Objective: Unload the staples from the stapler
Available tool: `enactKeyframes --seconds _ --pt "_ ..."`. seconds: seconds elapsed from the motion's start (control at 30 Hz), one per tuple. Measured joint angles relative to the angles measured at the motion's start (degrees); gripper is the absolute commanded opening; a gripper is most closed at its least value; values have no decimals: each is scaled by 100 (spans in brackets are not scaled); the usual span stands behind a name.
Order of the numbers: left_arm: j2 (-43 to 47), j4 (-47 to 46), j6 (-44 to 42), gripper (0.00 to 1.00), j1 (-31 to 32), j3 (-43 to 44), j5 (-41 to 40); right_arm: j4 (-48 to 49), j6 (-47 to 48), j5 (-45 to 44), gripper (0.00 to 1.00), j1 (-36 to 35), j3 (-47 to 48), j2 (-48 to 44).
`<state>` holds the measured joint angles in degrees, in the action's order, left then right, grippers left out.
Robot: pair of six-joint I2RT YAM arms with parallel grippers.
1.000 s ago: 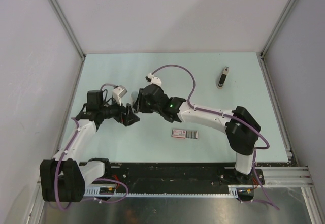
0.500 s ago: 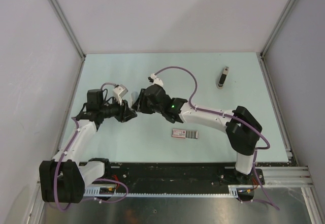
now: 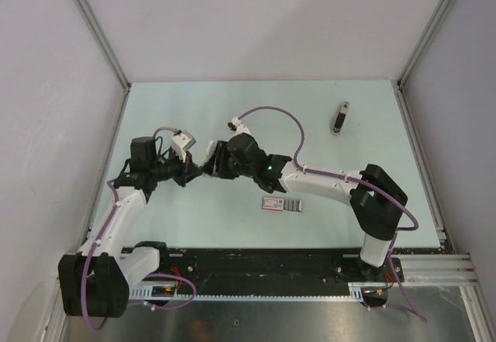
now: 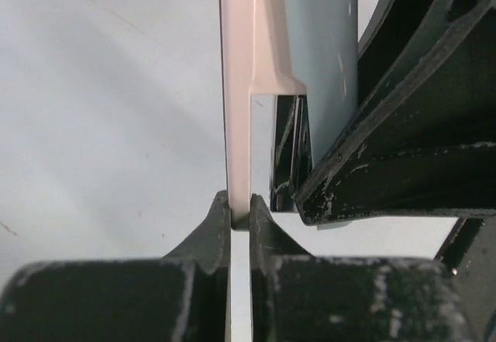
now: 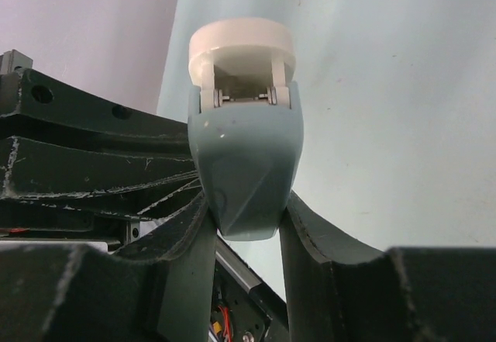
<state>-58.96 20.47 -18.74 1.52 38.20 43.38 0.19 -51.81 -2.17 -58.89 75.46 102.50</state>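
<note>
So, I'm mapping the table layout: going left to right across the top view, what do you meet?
From the left: left gripper → right gripper → pink-and-grey box → slim black-and-grey object. The pale stapler that both grippers hold overlaps them, so I skip it.

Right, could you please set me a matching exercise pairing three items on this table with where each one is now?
Things:
1 small slim black-and-grey object
2 flat pink-and-grey box
3 pale blue-and-white stapler

Places:
A clamped between left gripper and right gripper
B alone at the far right of the table
C lying by the table's near edge

Pairs: 1-B, 2-C, 3-A
</note>
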Motion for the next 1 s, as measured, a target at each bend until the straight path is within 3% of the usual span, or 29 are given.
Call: enactKeyframes --seconds 0.7,1.0 --pt "192 -151 -1941 0 20 -352 -1174 271 815 455 0 -105 -446 -13" --pt "417 -476 -3152 0 20 -730 -1456 66 1709 592 0 -229 -476 -2"
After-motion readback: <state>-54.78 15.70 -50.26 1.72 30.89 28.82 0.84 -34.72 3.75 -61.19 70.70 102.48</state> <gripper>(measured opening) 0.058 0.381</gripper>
